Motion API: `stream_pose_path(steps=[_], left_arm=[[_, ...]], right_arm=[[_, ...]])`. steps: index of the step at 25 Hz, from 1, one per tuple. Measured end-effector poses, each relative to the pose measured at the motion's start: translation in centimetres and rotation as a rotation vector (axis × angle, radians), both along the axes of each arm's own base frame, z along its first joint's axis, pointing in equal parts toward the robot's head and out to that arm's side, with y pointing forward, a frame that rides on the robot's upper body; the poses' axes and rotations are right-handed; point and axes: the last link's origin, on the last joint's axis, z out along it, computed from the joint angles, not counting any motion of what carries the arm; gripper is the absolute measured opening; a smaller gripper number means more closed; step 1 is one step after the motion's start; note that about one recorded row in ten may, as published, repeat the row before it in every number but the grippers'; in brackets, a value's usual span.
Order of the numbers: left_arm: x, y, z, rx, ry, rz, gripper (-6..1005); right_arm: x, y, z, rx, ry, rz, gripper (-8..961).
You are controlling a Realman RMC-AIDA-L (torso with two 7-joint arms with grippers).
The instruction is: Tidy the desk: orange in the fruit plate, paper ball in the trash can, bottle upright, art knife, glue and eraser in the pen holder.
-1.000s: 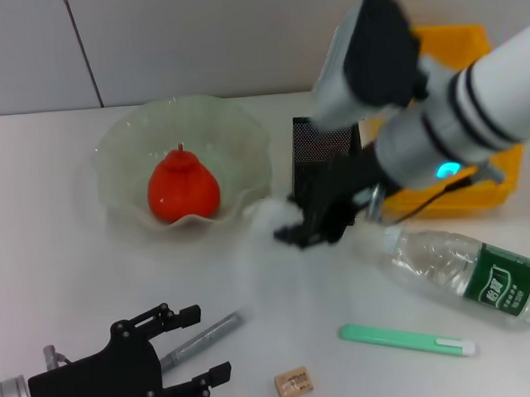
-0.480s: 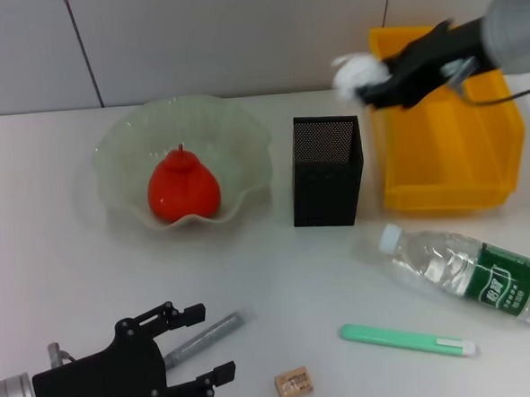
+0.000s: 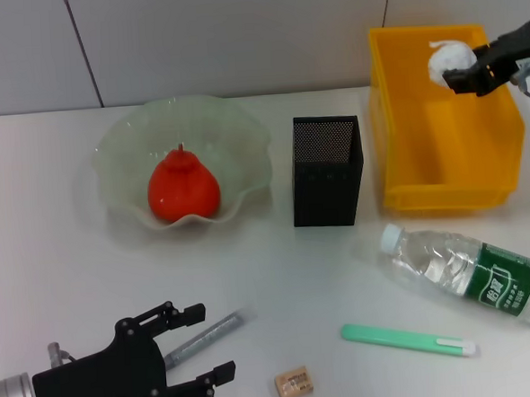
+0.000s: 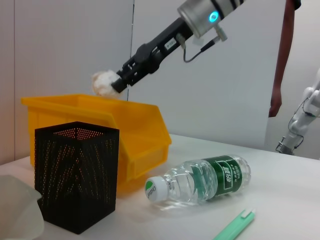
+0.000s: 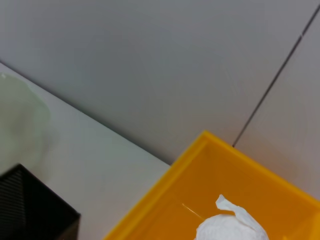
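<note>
Head view, nearest edge first: left pincer [image 3: 207, 346], black, low at the front left corner of the white counter [image 3: 55, 292], fingers spread wide around nothing. Just beside its fingertips, a grey metal art knife [image 3: 204, 336] lying flat; a little right of that, a small tan eraser block [image 3: 292, 383] close to the front edge. Further right, a slim mint-green glue stick [image 3: 407, 340] lying flat, with bare white surface between it and the eraser. Behind the stick, a clear plastic water bottle with green label [image 3: 472, 273] on its side, white cap toward the middle. Open counter across the centre. Midway back, a black mesh square pen holder [image 3: 326, 170] upright, and to its left a pale green ruffled glass fruit plate [image 3: 118, 149] holding a red-orange fruit [image 3: 182, 186]. Right of the holder, an open yellow plastic bin [image 3: 406, 149], near the far edge. Above its back right corner, right pincer [image 3: 460, 70] pinching a white crumpled paper ball [image 3: 450, 58], held clear over the bin. Beyond, a grey panelled wall [image 3: 237, 38].
</note>
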Motion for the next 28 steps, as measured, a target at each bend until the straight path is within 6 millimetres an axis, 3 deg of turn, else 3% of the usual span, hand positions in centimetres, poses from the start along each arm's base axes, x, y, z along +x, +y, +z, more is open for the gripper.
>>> stream_pose_path(steps=[5, 14, 19, 28], left_arm=[[0.1, 0.2, 0.1, 0.001, 0.003, -0.005, 792], [0.2, 0.2, 0.1, 0.003, 0.001, -0.011, 791], [0.2, 0.2, 0.1, 0.003, -0.002, -0.012, 791], [0.3, 0.2, 0.1, 0.006, -0.003, -0.015, 791]], right_arm=[[1.3, 0.5, -0.9, 0.001, -0.008, -0.027, 498], [1.5, 0.5, -1.6, -0.019, -0.017, -0.028, 552], [1.0, 0.4, -1.3, -0.015, -0.002, -0.025, 707], [-1.4, -1.3, -0.1, -0.069, 0.013, -0.036, 755]])
